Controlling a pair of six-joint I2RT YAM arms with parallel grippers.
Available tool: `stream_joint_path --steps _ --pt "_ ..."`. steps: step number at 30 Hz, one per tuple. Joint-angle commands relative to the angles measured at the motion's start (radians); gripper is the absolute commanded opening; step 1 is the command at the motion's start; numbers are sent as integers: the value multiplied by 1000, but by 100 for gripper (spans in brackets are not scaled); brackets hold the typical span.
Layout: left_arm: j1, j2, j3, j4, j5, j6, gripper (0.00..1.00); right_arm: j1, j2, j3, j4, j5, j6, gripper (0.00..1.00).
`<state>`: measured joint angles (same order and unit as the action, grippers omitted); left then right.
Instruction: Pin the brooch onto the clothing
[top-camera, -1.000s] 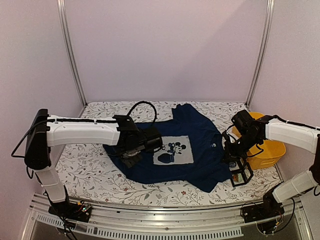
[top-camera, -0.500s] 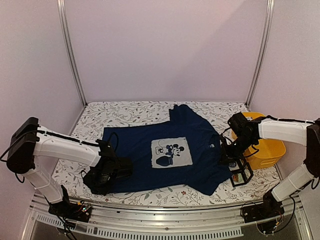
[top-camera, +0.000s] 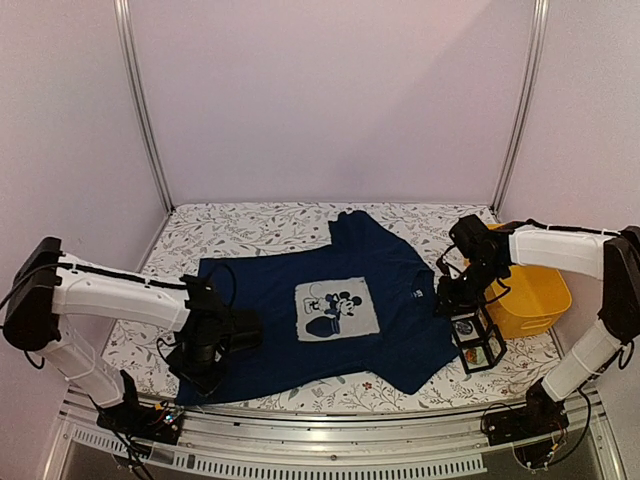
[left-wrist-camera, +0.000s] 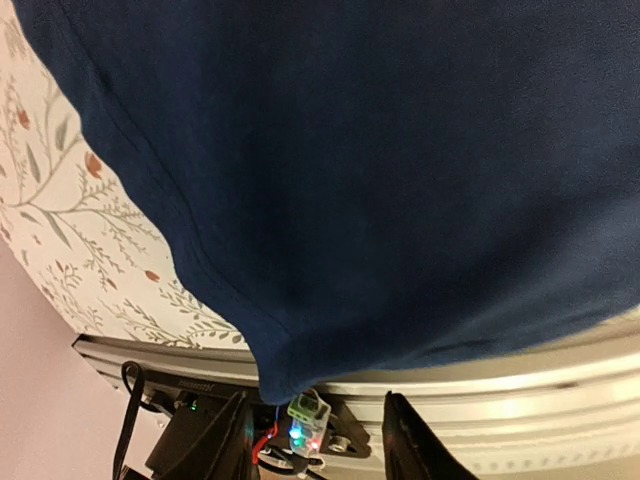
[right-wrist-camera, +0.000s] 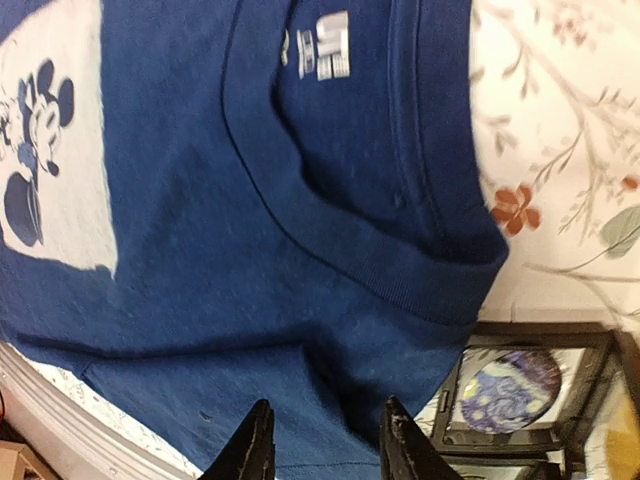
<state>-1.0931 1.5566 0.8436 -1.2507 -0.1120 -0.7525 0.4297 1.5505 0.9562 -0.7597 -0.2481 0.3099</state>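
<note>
The clothing (top-camera: 320, 310), a navy T-shirt with a pale cartoon-mouse print, lies spread flat on the floral table. Its collar (right-wrist-camera: 400, 250) points right. My left gripper (top-camera: 205, 355) sits at the shirt's near-left hem corner (left-wrist-camera: 280, 370); in the left wrist view the left gripper (left-wrist-camera: 320, 445) is open, with the hem corner just ahead of the gap and nothing gripped. My right gripper (top-camera: 450, 300) hovers by the collar; the right wrist view shows that gripper (right-wrist-camera: 325, 445) open over the blue cloth. The brooch (right-wrist-camera: 510, 390), round with a blue swirl pattern, rests in a small black box (right-wrist-camera: 590, 335).
The black box (top-camera: 478, 340) stands just right of the shirt's collar. A yellow basket (top-camera: 535, 295) sits at the far right behind it. The table's metal front rail (left-wrist-camera: 560, 400) with wiring and lit LEDs runs right under the left gripper.
The left arm pulled the shirt's hem from the middle toward the near-left, flattening it. Both grippers went from shut to open and let go of the cloth.
</note>
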Motion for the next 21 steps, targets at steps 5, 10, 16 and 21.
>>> stream_joint_path --steps 5,10,16,21 --pt "136 -240 191 199 -62 107 34 197 -68 146 -73 211 -2 34" --pt "311 -216 134 512 -50 213 30 428 -83 60 -30 104 51 28" --pt "486 -140 47 770 -44 254 32 578 -70 -39 -10 86 182 37" --pt "616 -52 -45 963 0 254 32 636 0 -115 44 88 254 37"
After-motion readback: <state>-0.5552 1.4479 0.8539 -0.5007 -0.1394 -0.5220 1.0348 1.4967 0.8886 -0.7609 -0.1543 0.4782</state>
